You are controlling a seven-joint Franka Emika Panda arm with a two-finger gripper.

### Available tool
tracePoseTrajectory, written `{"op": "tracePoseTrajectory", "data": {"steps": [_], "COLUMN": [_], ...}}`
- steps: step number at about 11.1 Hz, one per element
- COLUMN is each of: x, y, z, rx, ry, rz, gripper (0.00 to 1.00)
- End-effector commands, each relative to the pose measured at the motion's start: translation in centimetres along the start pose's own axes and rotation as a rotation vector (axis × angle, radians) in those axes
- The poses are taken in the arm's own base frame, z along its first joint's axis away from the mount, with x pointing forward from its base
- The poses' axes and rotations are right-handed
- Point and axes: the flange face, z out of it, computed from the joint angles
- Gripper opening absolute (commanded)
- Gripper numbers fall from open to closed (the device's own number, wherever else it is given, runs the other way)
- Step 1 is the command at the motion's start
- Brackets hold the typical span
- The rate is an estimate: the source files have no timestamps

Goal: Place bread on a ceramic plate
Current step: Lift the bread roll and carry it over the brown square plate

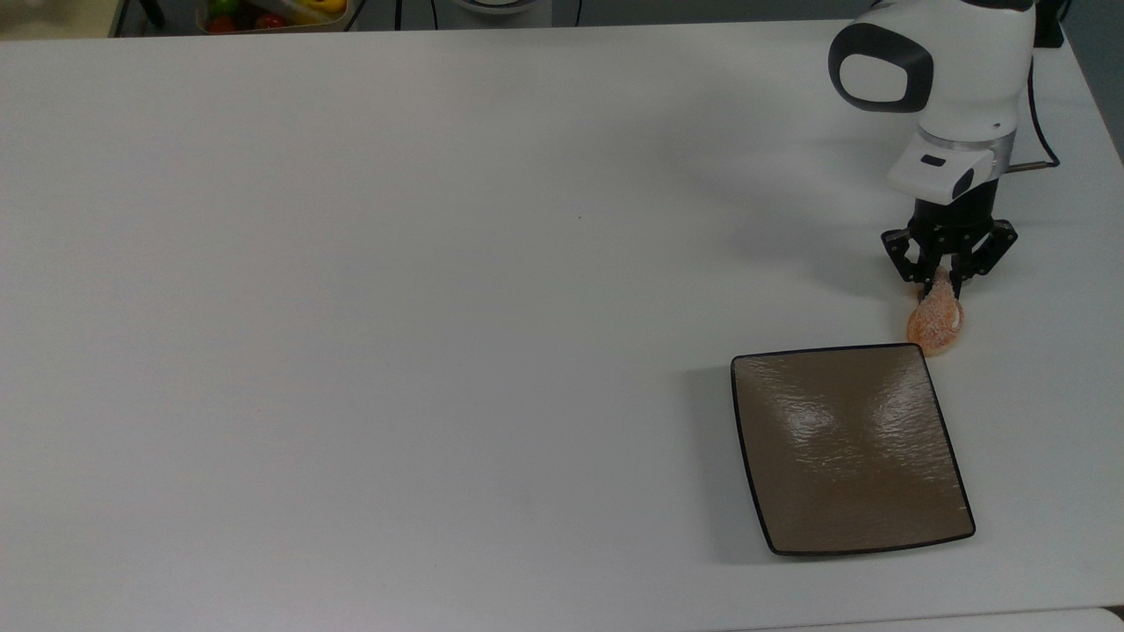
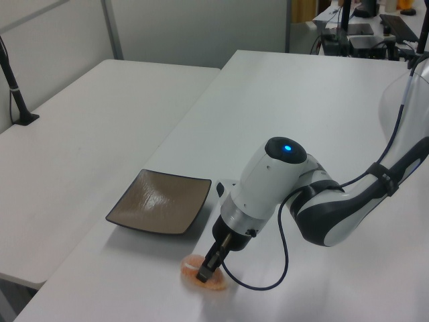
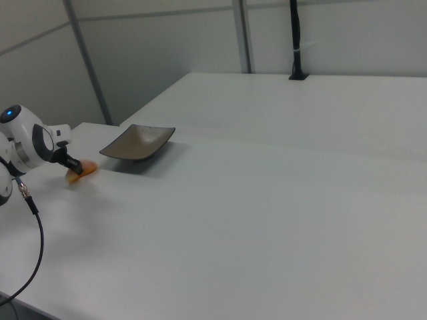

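The bread [image 1: 936,321], a small orange-golden bun, lies on the white table just past the far right corner of the ceramic plate [image 1: 847,448] in the top view. My gripper [image 1: 945,283] is shut on the bun's far end and pinches it narrow there. The left view has the gripper [image 2: 207,270] down on the bread [image 2: 196,277], in front of the brown square plate [image 2: 161,201]. At the right view's left, the gripper [image 3: 75,167] holds the bread [image 3: 85,171] beside the plate [image 3: 137,142]. Nothing lies on the plate.
A container of colourful items [image 1: 272,12] sits beyond the table's far edge at the top view's upper left. A black cable [image 1: 1045,105] trails behind the arm. The table's right edge runs close to the gripper. A second table [image 2: 80,127] adjoins at the left view's left.
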Motion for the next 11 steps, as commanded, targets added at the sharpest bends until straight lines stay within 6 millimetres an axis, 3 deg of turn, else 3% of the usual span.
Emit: {"op": "tracePoseTrajectory", "data": {"steps": [1, 6, 7, 11], "x": [1.4, 3.7, 5.3, 9.1], "y": [-0.9, -0.9, -0.5, 3.6], "z": [-2.3, -5.8, -6.8, -7.0], "rx": [0.001, 0.024, 0.026, -0.033], "ry": [0.087, 0.133, 0.162, 0.232], "rz": [0.025, 0.045, 0.06, 0.091], "gripper": [0.28, 0.29, 0.29, 0.29]}}
